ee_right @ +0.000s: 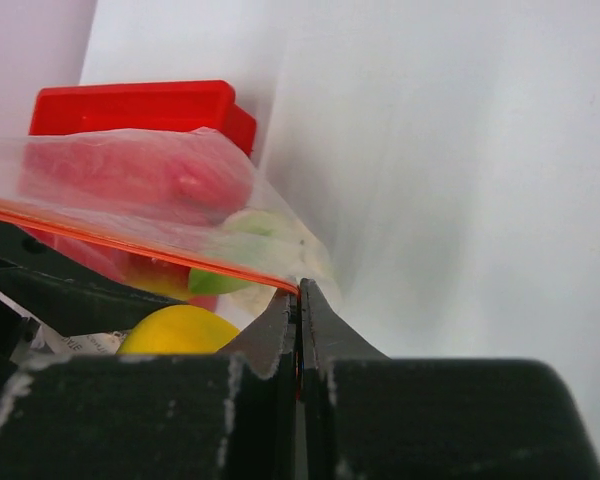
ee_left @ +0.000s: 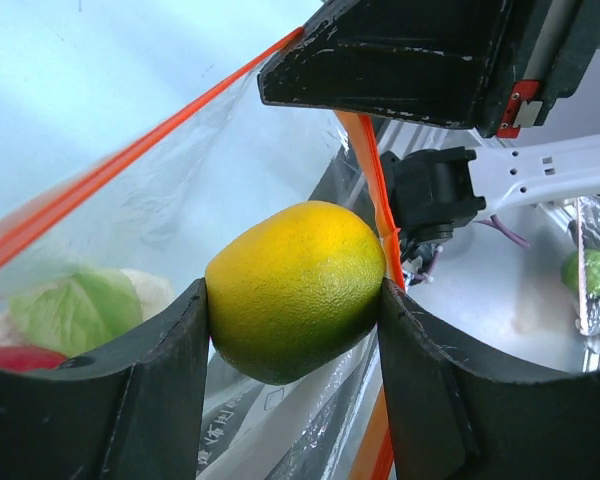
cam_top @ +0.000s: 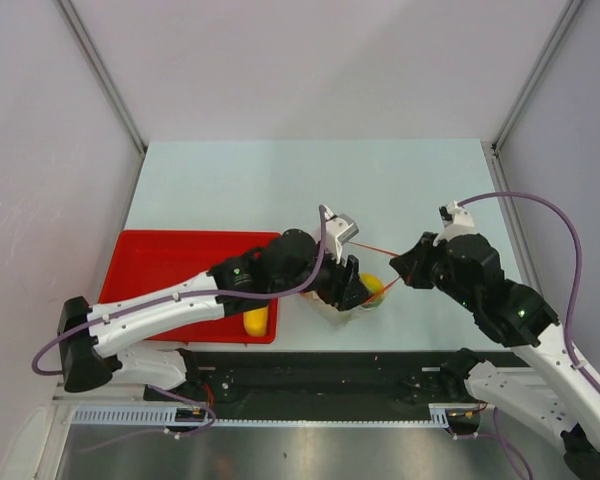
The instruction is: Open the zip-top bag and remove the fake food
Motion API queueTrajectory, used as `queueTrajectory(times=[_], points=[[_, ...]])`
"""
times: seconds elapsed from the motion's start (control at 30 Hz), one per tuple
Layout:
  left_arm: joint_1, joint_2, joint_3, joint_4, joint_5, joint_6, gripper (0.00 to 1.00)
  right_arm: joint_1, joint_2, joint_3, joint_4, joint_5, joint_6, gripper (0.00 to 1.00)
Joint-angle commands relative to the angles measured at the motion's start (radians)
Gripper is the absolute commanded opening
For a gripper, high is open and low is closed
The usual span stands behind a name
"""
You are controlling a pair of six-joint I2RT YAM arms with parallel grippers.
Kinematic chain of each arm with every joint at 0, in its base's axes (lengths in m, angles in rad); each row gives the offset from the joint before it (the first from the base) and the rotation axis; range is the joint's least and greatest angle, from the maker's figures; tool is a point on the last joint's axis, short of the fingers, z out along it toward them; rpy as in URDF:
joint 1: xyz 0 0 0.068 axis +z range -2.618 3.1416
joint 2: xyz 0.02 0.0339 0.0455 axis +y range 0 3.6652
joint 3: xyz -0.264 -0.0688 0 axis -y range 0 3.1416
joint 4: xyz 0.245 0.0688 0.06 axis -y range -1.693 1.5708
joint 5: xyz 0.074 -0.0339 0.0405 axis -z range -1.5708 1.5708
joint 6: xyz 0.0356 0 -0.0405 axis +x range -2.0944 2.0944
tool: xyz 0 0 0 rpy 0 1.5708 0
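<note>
Item: yellow oval plastic toy fruit [ee_left: 295, 292], clamped in our left gripper [ee_left: 293, 288] within the clear crinkly zip-top bag [ee_left: 170, 180]. Our right gripper [ee_right: 300, 302] is pinched on the red zip strip [ee_right: 130, 238], to the fruit's right.

No text can be read. Faint grey print sits on a white strip [ee_left: 245, 425] at six o'clock in the left wrist view and on a white label [ee_right: 80, 345] at eight o'clock in the right wrist view, both too blurred.

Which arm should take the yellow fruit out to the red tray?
Left. The left tool is shut on the yellow fruit, with the red tray on its side; the right tool pinches the bag at its rim.
</note>
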Motion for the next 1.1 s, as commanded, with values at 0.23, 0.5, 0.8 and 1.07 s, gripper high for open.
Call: queueTrajectory(times=[0.23,0.5,0.8,1.07], points=[[0.059,0.167,0.234,-0.071,-0.166,-0.006,0.00,-0.038,-0.071,0.031,-0.104,0.159,-0.047,0.00],[0.061,0.406,0.498,-0.113,-0.294,0.068,0.00,-0.039,-0.073,0.074,-0.187,0.185,-0.040,0.00],[0.062,0.479,0.681,-0.191,-0.148,-0.085,0.00,-0.038,0.005,0.084,-0.190,0.222,-0.035,0.00],[0.099,0.482,0.675,-0.126,-0.015,-0.409,0.00,-0.033,0.031,0.082,-0.146,0.331,-0.069,0.00]])
